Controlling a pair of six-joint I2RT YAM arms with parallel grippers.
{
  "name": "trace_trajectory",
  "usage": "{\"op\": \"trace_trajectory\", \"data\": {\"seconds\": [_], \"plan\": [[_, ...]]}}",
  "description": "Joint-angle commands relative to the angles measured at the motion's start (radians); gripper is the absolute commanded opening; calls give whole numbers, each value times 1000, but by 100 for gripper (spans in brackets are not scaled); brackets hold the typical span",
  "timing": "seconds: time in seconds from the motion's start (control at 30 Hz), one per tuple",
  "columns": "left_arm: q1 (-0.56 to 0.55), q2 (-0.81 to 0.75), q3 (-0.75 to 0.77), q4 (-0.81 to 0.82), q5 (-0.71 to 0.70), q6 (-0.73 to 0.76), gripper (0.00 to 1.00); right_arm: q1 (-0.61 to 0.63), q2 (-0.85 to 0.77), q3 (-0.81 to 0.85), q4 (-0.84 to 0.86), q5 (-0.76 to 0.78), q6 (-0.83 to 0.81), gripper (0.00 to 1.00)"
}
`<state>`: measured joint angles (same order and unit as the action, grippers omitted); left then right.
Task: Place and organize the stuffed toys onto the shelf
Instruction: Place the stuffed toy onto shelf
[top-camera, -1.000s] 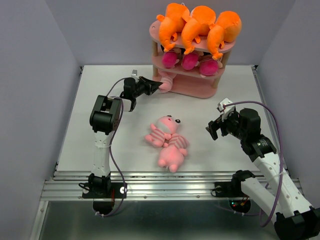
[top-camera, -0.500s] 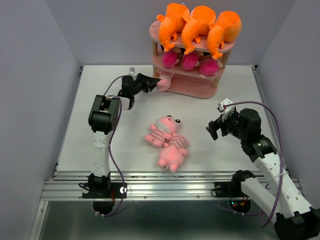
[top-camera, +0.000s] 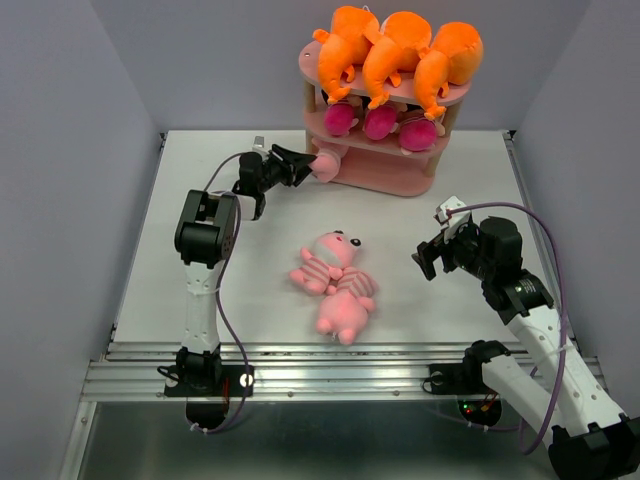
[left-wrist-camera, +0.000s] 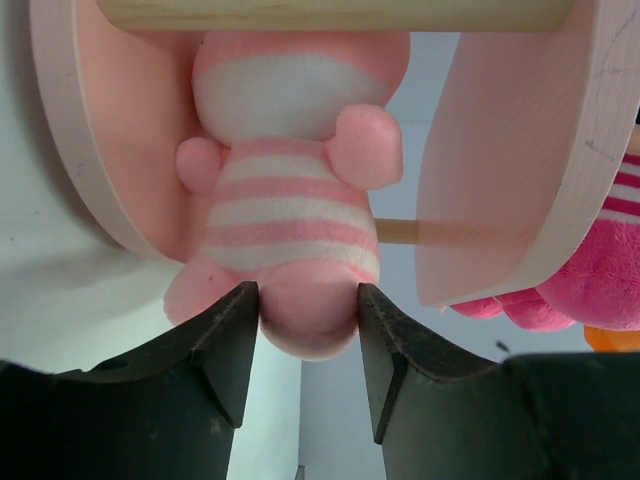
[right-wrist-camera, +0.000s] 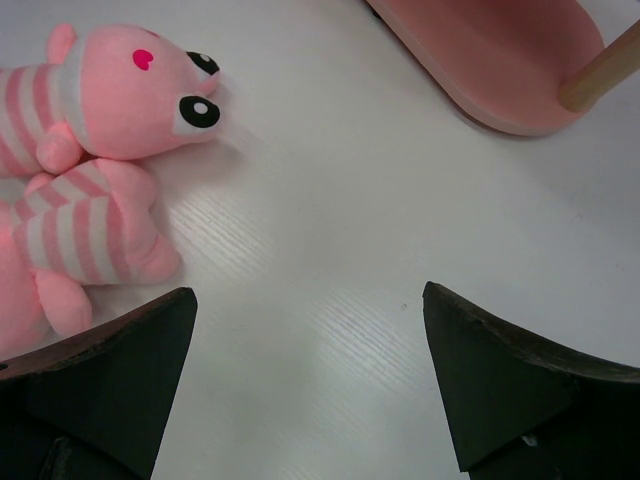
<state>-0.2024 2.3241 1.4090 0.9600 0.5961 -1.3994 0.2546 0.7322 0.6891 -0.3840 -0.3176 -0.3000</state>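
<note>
Change, left tool: the left tool (top-camera: 300, 165) has drawn back slightly toward 10 o'clock over the last second and its jaws have parted from a tight pinch to about half open.
Change, toy: the pale pink striped plush pig (left-wrist-camera: 290, 210) hung tilted at the shelf rim a second ago. It now lies no farther in, head first.
Toy location: on the bottom tier of the pink three-tier oval shelf with light wooden posts (top-camera: 385, 180), at its 9 o'clock end. The pig's rear overhangs the rim toward the tool.
Left tool state: both fingers (left-wrist-camera: 225, 340) flank the pig's rear and appear to touch it. Whether they still pinch it cannot be told.
Right tool state: the right tool (right-wrist-camera: 310, 300) is spread fully and holds nothing. It hovers over the white counter (top-camera: 250, 290) at 3 o'clock.
Remaining toys: two more pink striped plush pigs (top-camera: 335, 285) lie touching each other at the counter centre.
Shelf load: three orange plush monsters (top-camera: 395, 55) on the top tier, three magenta plush dolls (top-camera: 380, 122) on the middle tier.
Meaning for task: judged as a release under way. One pig is delivered and two are left to place.
Risk: the overhanging rear may be dragged back out when the tool retracts.
</note>
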Motion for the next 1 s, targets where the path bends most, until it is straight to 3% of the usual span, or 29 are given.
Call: {"op": "trace_trajectory", "data": {"seconds": [0.0,0.47,0.97], "plan": [[14,-52,-27,72,-1,19,56,-6,-13,3,37,9,-13,100],[41,-104,-85,151,-7,14,76,-6,-11,1,37,6,-16,100],[69,-134,-145,217,7,11,79,-6,-11,1,36,6,-19,100]]}}
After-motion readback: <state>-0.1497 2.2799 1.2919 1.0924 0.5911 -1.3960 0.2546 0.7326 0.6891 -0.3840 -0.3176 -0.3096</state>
